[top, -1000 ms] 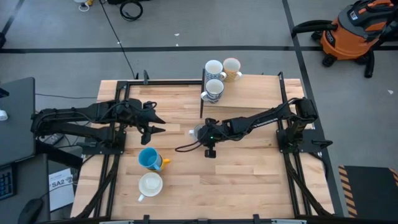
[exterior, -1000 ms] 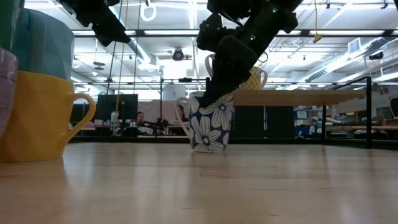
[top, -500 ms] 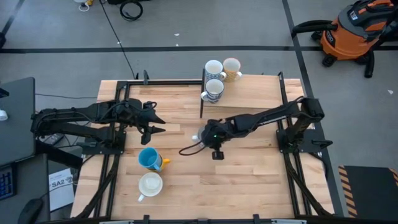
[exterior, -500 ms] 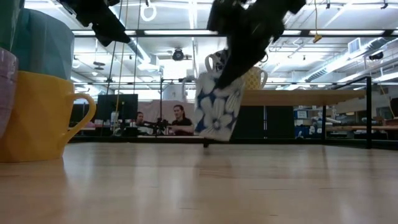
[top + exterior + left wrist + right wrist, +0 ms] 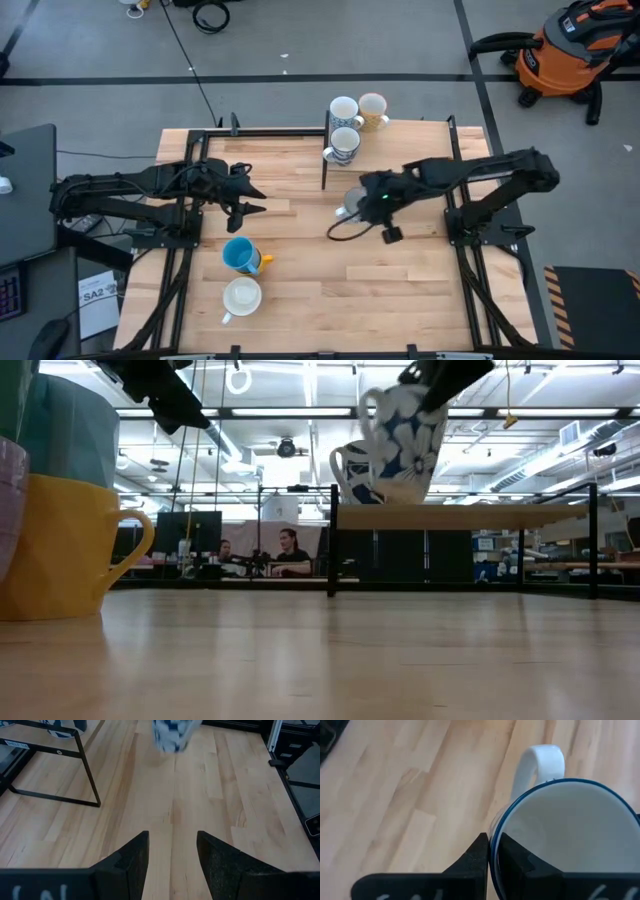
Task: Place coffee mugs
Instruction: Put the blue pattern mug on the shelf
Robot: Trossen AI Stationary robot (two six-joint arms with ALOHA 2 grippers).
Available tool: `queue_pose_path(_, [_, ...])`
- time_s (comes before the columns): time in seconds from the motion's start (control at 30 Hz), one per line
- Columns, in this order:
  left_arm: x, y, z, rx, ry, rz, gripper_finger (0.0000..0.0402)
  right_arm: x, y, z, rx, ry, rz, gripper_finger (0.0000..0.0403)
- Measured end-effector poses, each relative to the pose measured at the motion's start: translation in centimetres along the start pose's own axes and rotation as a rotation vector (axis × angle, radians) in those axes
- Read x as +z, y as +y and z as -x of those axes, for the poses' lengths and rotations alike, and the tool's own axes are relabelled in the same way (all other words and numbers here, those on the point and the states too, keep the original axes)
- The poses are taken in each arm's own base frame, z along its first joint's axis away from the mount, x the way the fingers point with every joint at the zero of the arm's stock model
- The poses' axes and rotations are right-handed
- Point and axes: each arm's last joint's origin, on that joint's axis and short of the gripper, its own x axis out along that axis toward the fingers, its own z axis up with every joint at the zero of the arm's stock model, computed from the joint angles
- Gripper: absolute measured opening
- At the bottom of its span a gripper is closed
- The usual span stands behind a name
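Wood table (image 5: 400,290) in workshop, raised shelf (image 5: 420,150) at far edge. Right claw (image 5: 490,857) pinches rim of flowered mug (image 5: 400,435), mug in air beside shelf. Three mugs (image 5: 345,125) already on shelf. Left claw (image 5: 172,852) spread, idle. Step: carrying. Next: clear shelf edge, set down upright.

The wooden table (image 5: 400,290) carries a blue mug (image 5: 239,255), a white mug (image 5: 241,297) and a raised shelf (image 5: 410,150) bearing three mugs (image 5: 345,143).

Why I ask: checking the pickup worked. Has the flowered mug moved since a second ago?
Yes. The flowered mug, pinched by the right gripper, has risen off the table to about the height of the raised shelf and shifted toward it.
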Motion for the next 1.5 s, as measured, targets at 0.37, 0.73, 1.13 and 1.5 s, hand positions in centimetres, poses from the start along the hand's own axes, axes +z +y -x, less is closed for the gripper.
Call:
queue_pose_path(0.37, [0.0,0.0,0.0,0.008,0.000,0.000,0.0172,-2.5,-0.9,4.9,-0.209,0.072,0.189,0.0038])
queue_pose_path(0.73, [0.0,0.0,0.0,0.009,0.000,-0.014,0.0172,-4.4,-3.7,6.5,-0.273,0.129,0.251,0.0038])
queue_pose_path(1.13, [0.1,0.1,0.0,0.030,-0.012,-0.017,0.0172,-6.3,-7.3,7.2,-0.265,0.151,0.307,0.0038])
queue_pose_path(1.5, [0.5,0.1,0.0,0.027,-0.052,-0.020,0.0172,-7.4,-10.1,6.2,-0.239,0.165,0.268,0.0038])
